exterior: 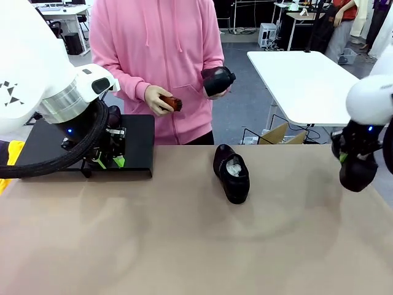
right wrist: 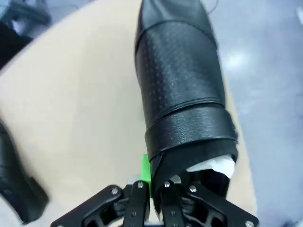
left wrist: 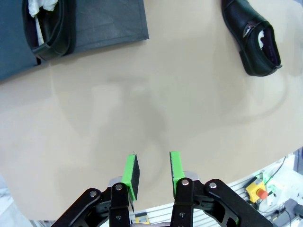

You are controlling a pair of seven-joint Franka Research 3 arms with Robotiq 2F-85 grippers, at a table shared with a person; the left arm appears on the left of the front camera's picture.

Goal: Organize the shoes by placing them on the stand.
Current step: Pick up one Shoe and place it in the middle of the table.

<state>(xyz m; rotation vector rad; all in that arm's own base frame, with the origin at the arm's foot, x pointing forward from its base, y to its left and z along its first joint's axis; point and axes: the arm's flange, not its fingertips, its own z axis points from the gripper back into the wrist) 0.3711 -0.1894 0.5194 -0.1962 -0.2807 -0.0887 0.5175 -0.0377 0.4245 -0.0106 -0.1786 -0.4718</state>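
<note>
One black shoe (exterior: 231, 173) with white paper inside lies on the tan table near the middle, and it appears again as the shoe (left wrist: 253, 40) in the left wrist view. Another shoe (left wrist: 49, 28) sits on the black stand (left wrist: 109, 23). My left gripper (exterior: 108, 162) hovers by the stand (exterior: 138, 138); its green pads (left wrist: 130, 172) stand apart around nothing, gripper (left wrist: 151, 172) open. My right gripper (exterior: 347, 158) is shut on the rim of a third shoe (right wrist: 180, 90), which hangs as shoe (exterior: 359, 175) over the table's right edge. The person holds a fourth shoe (exterior: 218, 80).
The person in a pink hoodie stands at the far side with a brown brush (exterior: 171, 103) in the other hand. A white table (exterior: 307, 74) and a cardboard box (exterior: 279, 134) are behind on the right. A yellow object (exterior: 9, 157) lies at the left edge.
</note>
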